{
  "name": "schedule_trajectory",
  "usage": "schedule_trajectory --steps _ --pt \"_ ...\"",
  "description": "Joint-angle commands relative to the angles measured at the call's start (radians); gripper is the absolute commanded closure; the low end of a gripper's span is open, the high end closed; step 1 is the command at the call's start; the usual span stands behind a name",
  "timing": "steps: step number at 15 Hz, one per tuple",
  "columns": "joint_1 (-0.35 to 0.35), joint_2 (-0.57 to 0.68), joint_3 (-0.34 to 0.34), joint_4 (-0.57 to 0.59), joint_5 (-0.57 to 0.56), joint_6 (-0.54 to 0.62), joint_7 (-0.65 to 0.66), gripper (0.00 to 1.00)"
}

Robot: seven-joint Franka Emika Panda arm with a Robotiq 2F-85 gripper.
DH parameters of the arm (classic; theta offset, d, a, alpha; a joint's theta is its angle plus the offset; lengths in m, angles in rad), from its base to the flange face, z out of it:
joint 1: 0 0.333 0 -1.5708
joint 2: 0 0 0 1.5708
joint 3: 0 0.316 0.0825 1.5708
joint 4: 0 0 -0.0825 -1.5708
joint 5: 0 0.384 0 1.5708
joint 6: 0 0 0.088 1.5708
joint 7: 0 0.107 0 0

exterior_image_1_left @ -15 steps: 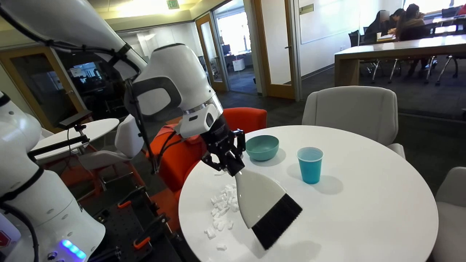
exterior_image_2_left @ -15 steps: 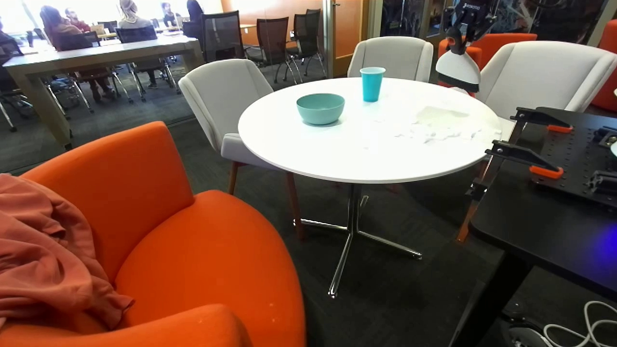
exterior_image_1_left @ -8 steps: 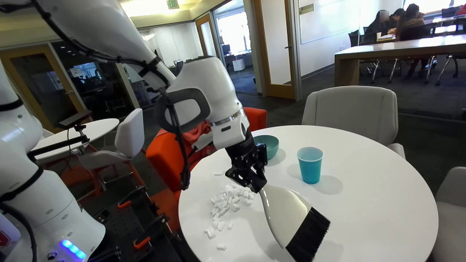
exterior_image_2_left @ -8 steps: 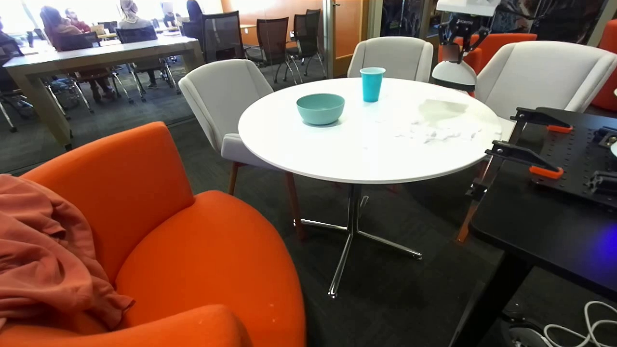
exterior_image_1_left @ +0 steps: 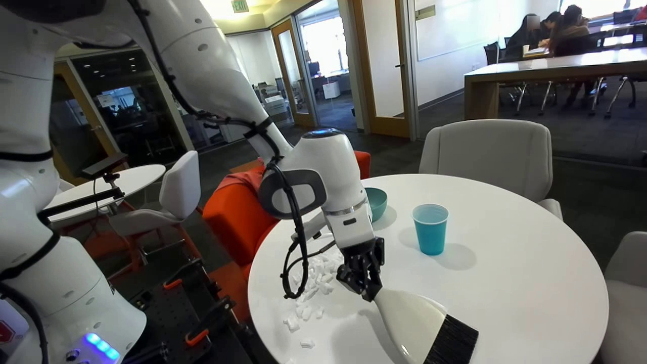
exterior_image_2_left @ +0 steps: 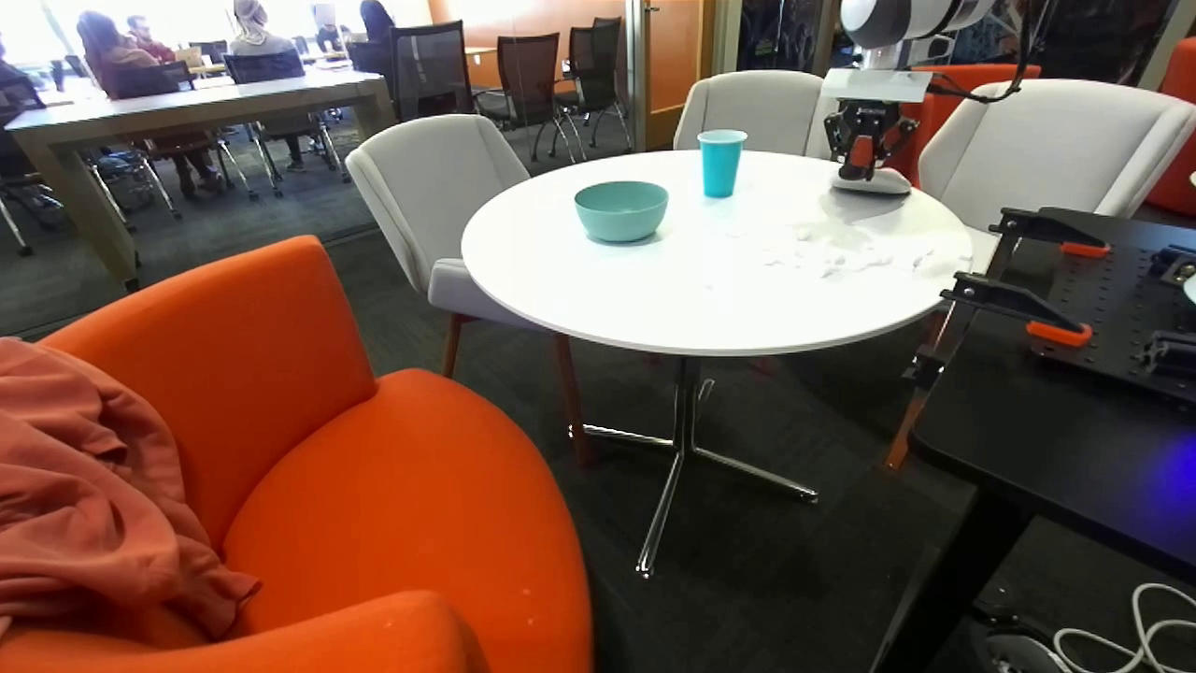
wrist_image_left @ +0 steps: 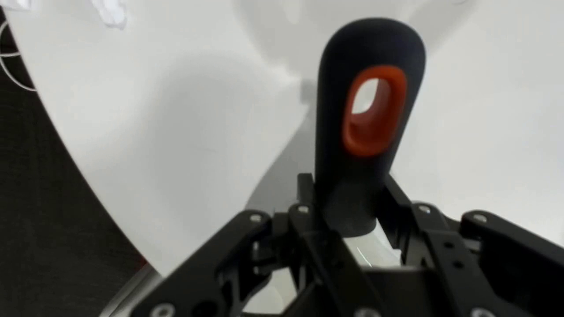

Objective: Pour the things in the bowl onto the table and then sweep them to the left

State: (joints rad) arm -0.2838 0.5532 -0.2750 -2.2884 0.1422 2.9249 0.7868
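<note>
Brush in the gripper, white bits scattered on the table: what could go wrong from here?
Some white bits lie close to the edge of the table, so a stroke that way could knock them off. The gripper holds the brush by its handle, so the brush might twist if pressed hard. The blue cup stands upright on the same table; a wide swing might tip it.

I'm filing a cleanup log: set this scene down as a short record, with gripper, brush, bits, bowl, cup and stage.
Gripper: shut on the brush
White bits: scattered loose on the round table
Bristles: black, apart from the bits; contact with the table unclear
Bowl: teal, upright on the table; inside mostly hidden
Cup: brighter blue, taller, upright on the table
Stage: bits lie on the table; sweeping seems not finished yet
</note>
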Motion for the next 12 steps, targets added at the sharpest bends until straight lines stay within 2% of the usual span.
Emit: schedule_trajectory --steps 1,3,4,5,7,10,11,12 --pt "-0.031 0.107 0.041 0.099 0.085 -0.046 -0.099 0.87" --pt "-0.050 0.143 0.063 0.129 0.125 -0.058 -0.142 0.87" --pt "-0.053 0.149 0.066 0.134 0.139 -0.055 -0.162 0.68" --pt "-0.075 0.137 0.090 0.127 0.161 -0.052 -0.195 0.38" --pt "-0.115 0.081 0.133 0.085 0.203 -0.044 -0.276 0.34" --pt "-0.262 -0.024 0.298 0.005 0.332 -0.049 -0.484 0.13" --pt "-0.314 -0.051 0.354 -0.016 0.384 -0.077 -0.550 0.05" --pt "-0.355 -0.077 0.396 -0.036 0.436 -0.115 -0.611 0.01"
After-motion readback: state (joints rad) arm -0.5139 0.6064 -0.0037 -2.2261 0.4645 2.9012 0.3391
